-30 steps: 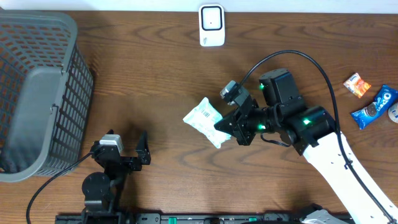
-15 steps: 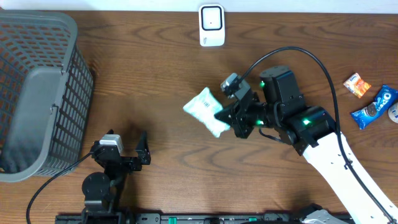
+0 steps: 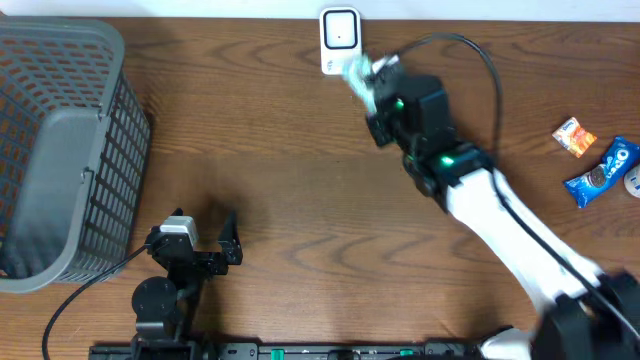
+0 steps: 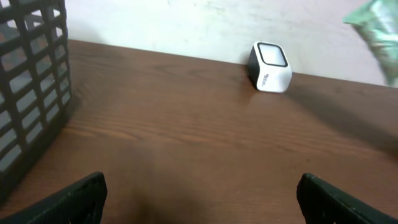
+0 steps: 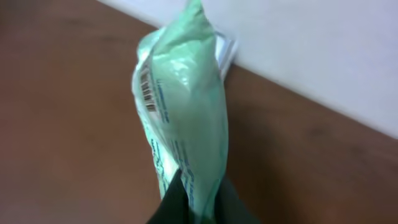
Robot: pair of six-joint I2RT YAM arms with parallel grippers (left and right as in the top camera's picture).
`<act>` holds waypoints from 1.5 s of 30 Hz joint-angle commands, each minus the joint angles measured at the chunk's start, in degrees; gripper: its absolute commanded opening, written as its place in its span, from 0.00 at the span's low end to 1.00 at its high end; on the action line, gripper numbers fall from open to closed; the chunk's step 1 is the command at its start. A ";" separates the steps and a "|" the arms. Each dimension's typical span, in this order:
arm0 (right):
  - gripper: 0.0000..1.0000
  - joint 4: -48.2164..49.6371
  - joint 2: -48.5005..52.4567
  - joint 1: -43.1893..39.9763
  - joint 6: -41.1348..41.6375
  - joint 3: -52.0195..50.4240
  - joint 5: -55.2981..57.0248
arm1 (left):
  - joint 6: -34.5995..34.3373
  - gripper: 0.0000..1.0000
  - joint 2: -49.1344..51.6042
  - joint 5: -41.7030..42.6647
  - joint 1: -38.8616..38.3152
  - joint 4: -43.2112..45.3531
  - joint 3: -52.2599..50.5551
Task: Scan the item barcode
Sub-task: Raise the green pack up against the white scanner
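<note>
Overhead: up at the far edge now, not mid-table as a second ago, with right gripper [image 3: 366,86] clamped on green pouch [image 3: 354,72] just right of white scanner [image 3: 340,40]. Same near-left spot for left gripper [image 3: 205,238], jaws wide apart.

Left wrist: scanner [image 4: 270,66] far ahead, pouch [image 4: 373,34] top right, basket [image 4: 31,93] left.

Right wrist: pinched at pouch's [image 5: 186,112] lower end, barcode [image 5: 147,90] showing left.

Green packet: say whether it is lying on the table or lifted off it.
Lifted. The right gripper is shut on the green packet at its bottom edge, holding it on end, clear of the table, beside the scanner.
</note>
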 commanded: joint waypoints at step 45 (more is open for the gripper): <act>0.01 28.15 50.51 1.38 -65.55 44.57 57.66 | 0.31 0.98 -0.24 0.92 0.17 -1.51 -0.79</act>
